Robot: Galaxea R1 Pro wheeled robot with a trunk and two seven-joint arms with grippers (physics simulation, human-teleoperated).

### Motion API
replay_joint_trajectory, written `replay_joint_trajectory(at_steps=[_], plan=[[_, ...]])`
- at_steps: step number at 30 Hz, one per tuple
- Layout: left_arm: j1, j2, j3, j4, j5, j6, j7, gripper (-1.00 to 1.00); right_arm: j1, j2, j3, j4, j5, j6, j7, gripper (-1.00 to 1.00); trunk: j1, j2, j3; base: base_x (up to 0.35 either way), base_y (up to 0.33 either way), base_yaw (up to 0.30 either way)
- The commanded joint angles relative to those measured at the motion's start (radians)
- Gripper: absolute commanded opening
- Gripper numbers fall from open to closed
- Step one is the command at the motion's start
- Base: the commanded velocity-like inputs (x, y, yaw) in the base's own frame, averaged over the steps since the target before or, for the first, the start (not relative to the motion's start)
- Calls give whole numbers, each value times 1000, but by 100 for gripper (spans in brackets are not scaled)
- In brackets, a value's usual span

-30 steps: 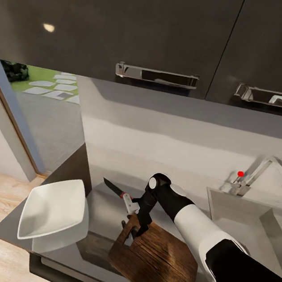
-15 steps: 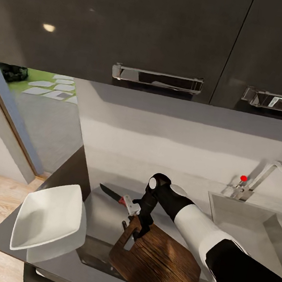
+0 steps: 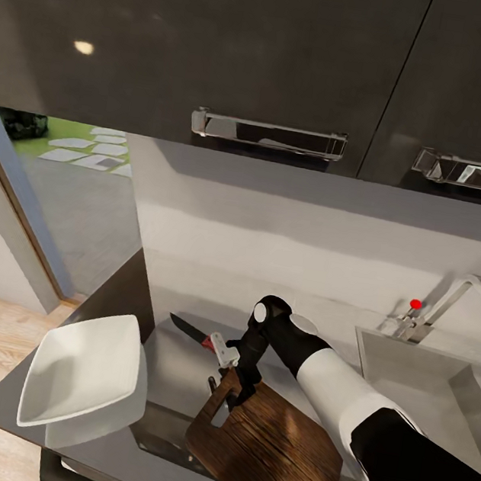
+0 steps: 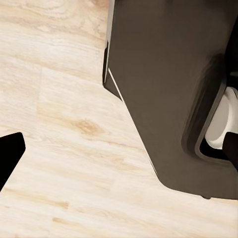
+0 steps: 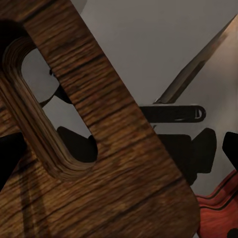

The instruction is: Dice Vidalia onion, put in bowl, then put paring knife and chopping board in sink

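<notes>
The brown chopping board point(image 3: 271, 449) lies on the steel countertop point(image 3: 175, 366), its handle slot point(image 5: 47, 119) at the end nearest the bowl. My right gripper point(image 3: 236, 396) points down over that slotted end, open, fingers spread either side of the board face point(image 5: 124, 163). Just beyond it lies the paring knife point(image 3: 197, 334), dark blade toward the bowl; its red handle point(image 5: 218, 213) shows beside the board. The white bowl point(image 3: 82, 371) stands at the counter's left end. The sink point(image 3: 422, 368) is at right. My left gripper point(image 4: 121, 156) hangs open over the wooden floor. The Vidalia onion is out of view.
Dark wall cabinets with chrome handles point(image 3: 268, 133) hang close above the counter. The chrome tap point(image 3: 459, 300) with a red knob point(image 3: 415, 304) stands behind the sink. My own dark wheeled base point(image 4: 168, 89) and wood floor point(image 4: 64, 124) lie below my left arm.
The whole head view shifted slightly a second ago, so the camera moved. My right arm, the knife, the board and the bowl keep their places relative to one another.
</notes>
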Motion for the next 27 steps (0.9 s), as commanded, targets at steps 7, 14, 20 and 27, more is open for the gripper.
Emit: replay_joint_trajectory(at_steps=[7,14,20,27], plan=[[-1,0,-1,2,6,-6,0,100,0,3,3,-8,6,-1,-76,100,1,-1,-2,0,0,0],[-1,0,-1,2,6,-5,0,100,0,6,2,-18,7,0,-34,100,1,-1,-2,0,0,0],[-1,0,-1,2,6,-6,0,100,0,8,1,-21,8,3,-9,100,1,-1,-2,0,0,0],[-1,1,-1,5,6,-6,0,100,0,9,1,-19,8,3,-17,100,1,-1,-2,0,0,0]])
